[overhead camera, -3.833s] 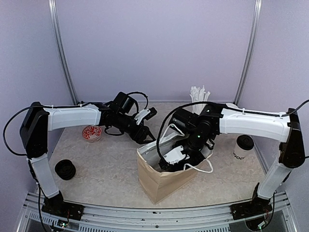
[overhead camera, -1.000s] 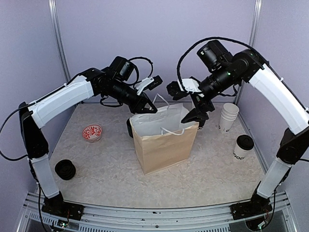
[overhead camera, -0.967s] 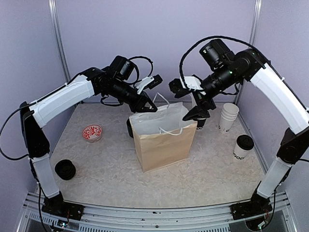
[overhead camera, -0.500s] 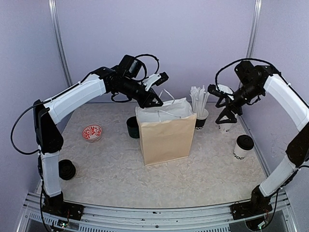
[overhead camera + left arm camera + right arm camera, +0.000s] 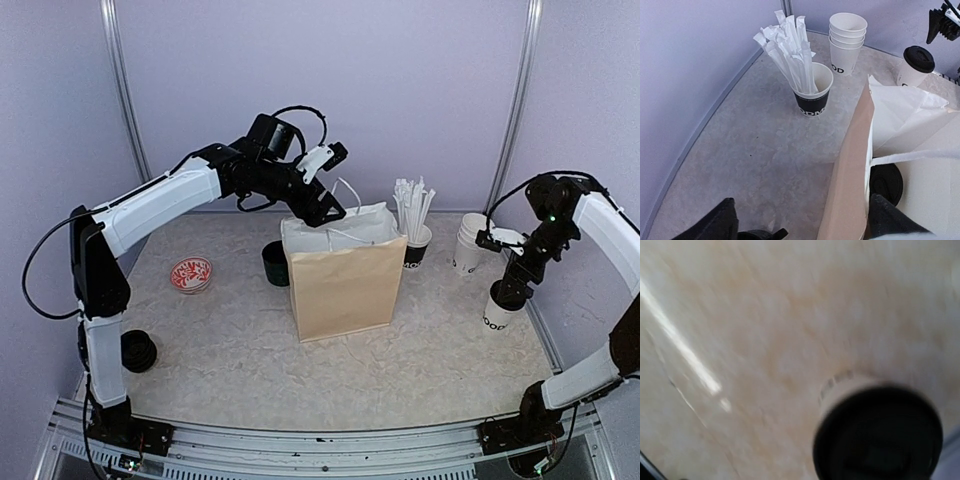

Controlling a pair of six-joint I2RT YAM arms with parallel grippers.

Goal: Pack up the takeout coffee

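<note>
A brown paper bag (image 5: 345, 280) stands upright mid-table. One takeout coffee's black lid (image 5: 886, 182) shows inside it. My left gripper (image 5: 325, 208) is open at the bag's rear left rim. In the left wrist view its fingers (image 5: 710, 225) straddle the bag wall (image 5: 852, 190) without pinching it. A second takeout coffee (image 5: 496, 312), white with a black lid, stands at the right edge; it also shows in the left wrist view (image 5: 916, 65). My right gripper (image 5: 508, 285) hangs just above its lid (image 5: 879, 437), open. That view is blurred and shows no fingers.
A black cup of wrapped straws (image 5: 414, 240) and a stack of lidless white cups (image 5: 470, 243) stand behind the bag on the right. A dark mug (image 5: 274, 263) sits left of the bag. A red patterned dish (image 5: 190, 274) and a black round object (image 5: 137, 350) lie far left.
The bag was raised upright. My right arm left the bag, swung right and came down over the lidded cup. My left gripper rose to the bag's rim.
</note>
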